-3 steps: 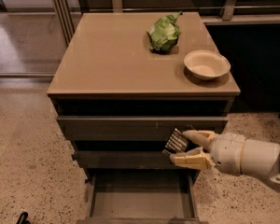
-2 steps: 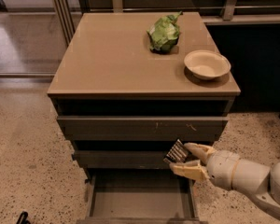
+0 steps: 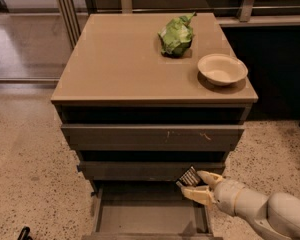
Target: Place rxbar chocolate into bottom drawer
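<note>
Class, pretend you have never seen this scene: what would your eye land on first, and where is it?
The pale gripper at lower right draws the eye first, pinching the black rxbar chocolate by the back right corner of the pulled-out bottom drawer. Next come the crumpled green bag and the cream bowl, both on the right part of the cabinet top.

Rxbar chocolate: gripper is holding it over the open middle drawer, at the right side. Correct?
Wrong drawer. In the camera view the gripper is holding the rxbar chocolate over the open bottom drawer, at the right side.
</note>
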`<move>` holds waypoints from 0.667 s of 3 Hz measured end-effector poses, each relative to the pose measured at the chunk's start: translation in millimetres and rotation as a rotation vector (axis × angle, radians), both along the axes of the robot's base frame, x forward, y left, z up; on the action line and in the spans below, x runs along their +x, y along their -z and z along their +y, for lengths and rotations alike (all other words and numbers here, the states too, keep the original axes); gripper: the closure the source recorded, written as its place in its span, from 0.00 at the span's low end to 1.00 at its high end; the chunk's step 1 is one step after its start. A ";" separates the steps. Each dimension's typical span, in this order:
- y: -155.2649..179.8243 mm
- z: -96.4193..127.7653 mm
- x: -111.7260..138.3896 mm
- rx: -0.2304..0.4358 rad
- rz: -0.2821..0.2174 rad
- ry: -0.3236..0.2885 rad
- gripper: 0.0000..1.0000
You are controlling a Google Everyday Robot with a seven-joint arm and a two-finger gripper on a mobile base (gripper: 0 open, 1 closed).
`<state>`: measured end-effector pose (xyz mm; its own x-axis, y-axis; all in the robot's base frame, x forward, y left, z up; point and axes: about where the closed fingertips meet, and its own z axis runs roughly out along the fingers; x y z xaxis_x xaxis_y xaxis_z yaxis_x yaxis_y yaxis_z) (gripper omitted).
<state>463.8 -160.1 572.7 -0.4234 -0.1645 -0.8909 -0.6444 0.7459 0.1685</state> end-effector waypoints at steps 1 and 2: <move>58.4 -1.6 -1.0 0.028 0.111 0.011 1.00; 58.4 -1.6 -1.0 0.028 0.111 0.011 1.00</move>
